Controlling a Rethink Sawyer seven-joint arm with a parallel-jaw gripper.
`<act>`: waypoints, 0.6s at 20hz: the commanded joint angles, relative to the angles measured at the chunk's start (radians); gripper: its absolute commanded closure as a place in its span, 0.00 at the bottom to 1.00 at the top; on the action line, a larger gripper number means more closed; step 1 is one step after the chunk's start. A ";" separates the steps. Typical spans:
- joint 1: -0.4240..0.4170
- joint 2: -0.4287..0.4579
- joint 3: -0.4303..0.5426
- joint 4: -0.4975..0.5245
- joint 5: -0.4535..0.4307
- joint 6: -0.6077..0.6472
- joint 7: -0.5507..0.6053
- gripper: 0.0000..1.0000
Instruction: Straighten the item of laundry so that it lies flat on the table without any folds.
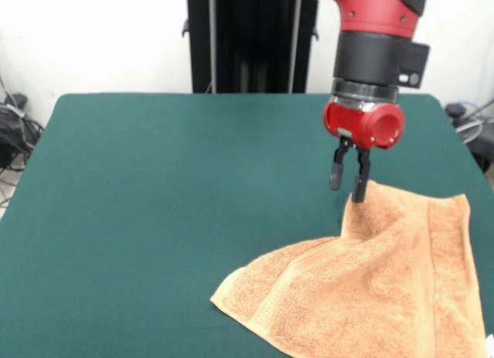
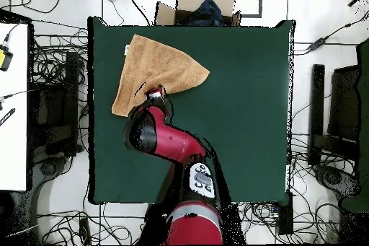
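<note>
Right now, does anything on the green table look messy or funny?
Yes. The orange towel isn't lying flat: it is folded over itself into a pointed, lopsided shape near one corner of the table. One edge is lifted into a little peak right at the gripper, whose fingers are close together there.

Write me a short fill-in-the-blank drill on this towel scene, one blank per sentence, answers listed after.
1. The towel lies on a table whose top is dark ____.
2. The gripper hangs from an arm that is black and ____.
3. In the front view the gripper's tips sit at the towel's ____ edge, farthest from the camera.
4. The towel is not flat: one part is ____ over, leaving a pointed shape.

Missing words: green; red; far; folded
</note>
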 commanded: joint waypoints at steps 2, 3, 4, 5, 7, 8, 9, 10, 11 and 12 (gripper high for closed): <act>-0.019 0.125 0.079 -0.071 0.044 0.018 0.134 0.00; -0.022 0.131 0.082 -0.076 0.041 0.020 0.132 0.00; -0.028 0.139 0.086 -0.082 0.036 0.034 0.123 0.00; -0.040 0.142 0.099 -0.082 0.029 0.046 0.121 0.00; -0.055 0.148 0.118 -0.082 0.019 0.060 0.120 0.00; -0.055 0.156 0.120 -0.086 0.017 0.058 0.118 0.00; -0.062 0.166 0.132 -0.090 0.011 0.050 0.119 0.00; -0.069 0.176 0.144 -0.094 0.004 0.042 0.120 0.00; -0.075 0.185 0.155 -0.099 -0.001 0.033 0.122 0.00; -0.083 0.197 0.171 -0.105 -0.008 0.018 0.126 0.00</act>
